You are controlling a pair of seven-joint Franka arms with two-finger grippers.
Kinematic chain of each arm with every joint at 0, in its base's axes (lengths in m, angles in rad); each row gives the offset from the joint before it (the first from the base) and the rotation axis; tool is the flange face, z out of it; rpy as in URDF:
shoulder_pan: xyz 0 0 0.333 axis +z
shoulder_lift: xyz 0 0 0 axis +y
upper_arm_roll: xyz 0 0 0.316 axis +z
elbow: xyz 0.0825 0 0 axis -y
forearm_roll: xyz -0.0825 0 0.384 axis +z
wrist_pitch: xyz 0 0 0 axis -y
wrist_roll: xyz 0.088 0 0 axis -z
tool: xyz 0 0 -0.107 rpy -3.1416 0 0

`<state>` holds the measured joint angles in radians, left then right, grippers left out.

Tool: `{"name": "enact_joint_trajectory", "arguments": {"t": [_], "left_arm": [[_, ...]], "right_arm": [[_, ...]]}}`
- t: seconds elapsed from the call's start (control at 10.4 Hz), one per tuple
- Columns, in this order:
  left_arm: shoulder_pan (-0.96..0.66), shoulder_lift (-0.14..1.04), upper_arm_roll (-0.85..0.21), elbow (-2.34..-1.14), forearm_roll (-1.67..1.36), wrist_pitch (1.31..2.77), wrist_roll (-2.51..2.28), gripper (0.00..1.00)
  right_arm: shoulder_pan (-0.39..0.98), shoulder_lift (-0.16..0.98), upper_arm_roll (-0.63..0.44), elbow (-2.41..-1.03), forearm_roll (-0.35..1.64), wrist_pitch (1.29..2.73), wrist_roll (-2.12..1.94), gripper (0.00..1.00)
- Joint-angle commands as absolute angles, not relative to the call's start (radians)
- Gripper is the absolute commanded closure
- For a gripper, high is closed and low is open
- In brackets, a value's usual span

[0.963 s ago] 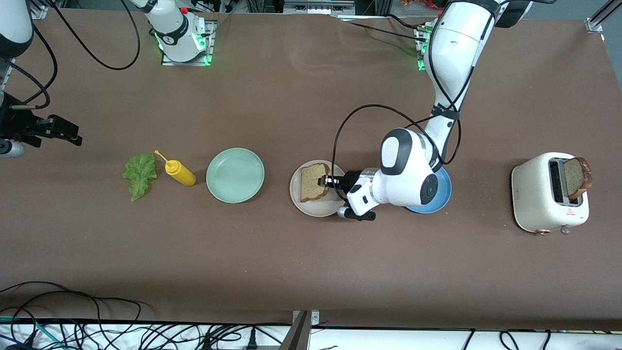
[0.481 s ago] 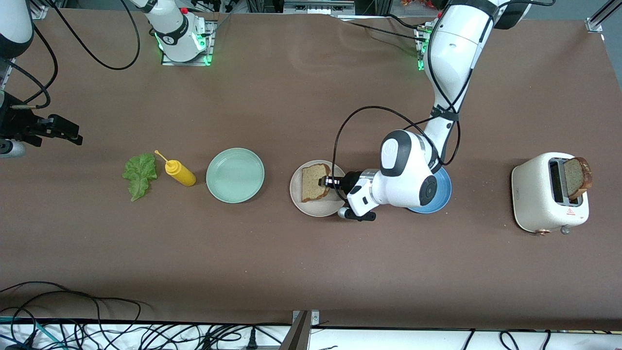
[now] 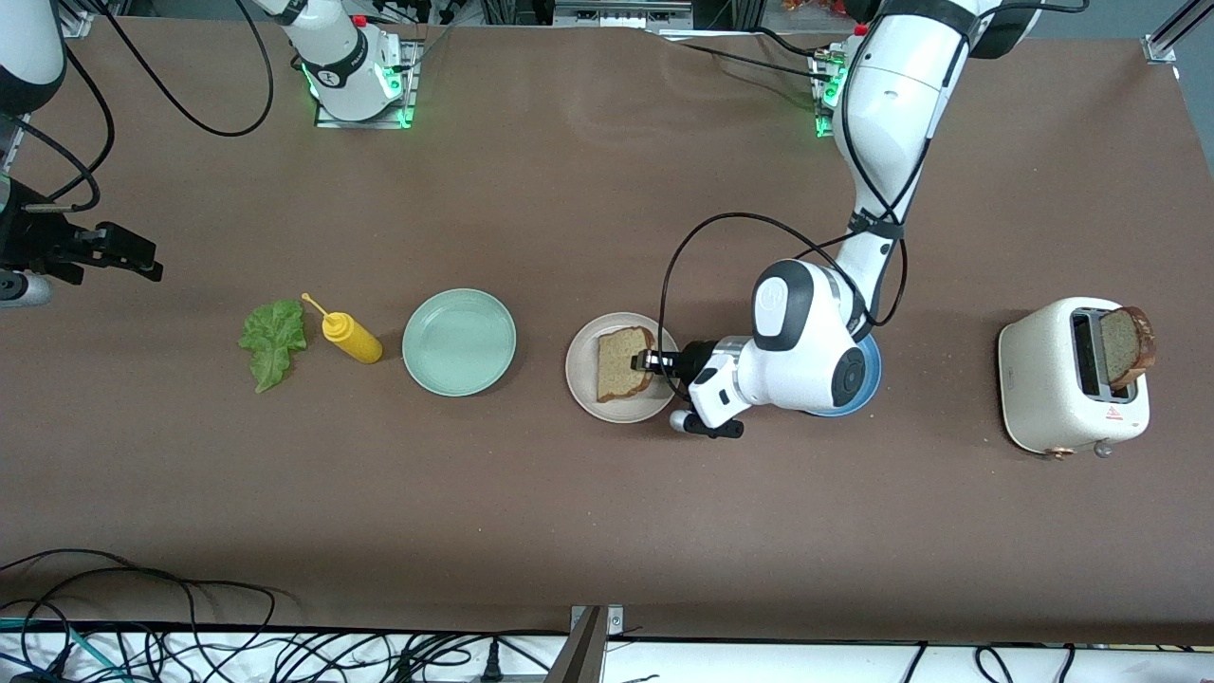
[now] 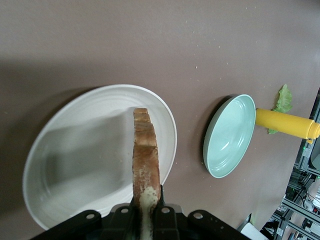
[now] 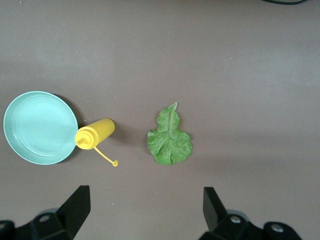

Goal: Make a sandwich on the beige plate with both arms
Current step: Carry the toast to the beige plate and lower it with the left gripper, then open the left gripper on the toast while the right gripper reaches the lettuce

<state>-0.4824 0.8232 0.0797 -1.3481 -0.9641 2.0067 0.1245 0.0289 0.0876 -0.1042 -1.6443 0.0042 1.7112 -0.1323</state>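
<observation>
Brown bread slice (image 3: pixel 623 365), clenched in my left tool (image 3: pixel 649 360), is shifting toward three o'clock over the beige plate (image 3: pixel 607 403), so release comes next, while my right tool (image 5: pixel 145 212) is waiting, spread wide.

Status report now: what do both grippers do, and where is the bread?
Left gripper shut on bread slice, over beige plate. Right gripper open, waiting above lettuce leaf. Nothing in the way.

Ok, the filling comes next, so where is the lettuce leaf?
The lettuce leaf lies flat on the table toward the right arm's end, beside the yellow squeeze bottle.
</observation>
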Motion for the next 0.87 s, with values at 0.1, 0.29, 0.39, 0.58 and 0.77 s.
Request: {"name": "enact_joint_trajectory", "arguments": {"t": [0.1,0.29,0.39,0.58,0.77], "left_arm": [[-0.472,0.830,0.081,-1.357,-0.986,1.990,0.182,1.00],[-0.482,0.841,0.081,-1.367,-0.988,1.999,0.184,0.32],[-0.483,0.841,0.081,-1.367,-0.988,2.000,0.183,0.36],[-0.482,0.841,0.083,-1.367,-0.986,2.003,0.181,0.00],[-0.468,0.833,0.086,-1.367,-0.932,1.997,0.178,0.00]], "right_arm": [[0.029,0.086,-0.103,-1.644,0.005,1.703,-0.140,0.00],[0.028,0.103,-0.103,-1.644,0.006,1.706,-0.141,0.00],[0.026,0.107,-0.104,-1.643,0.002,1.713,-0.141,0.00],[0.020,0.158,-0.106,-1.640,-0.005,1.764,-0.138,0.00],[0.017,0.208,-0.109,-1.641,-0.006,1.796,-0.135,0.00]]}}
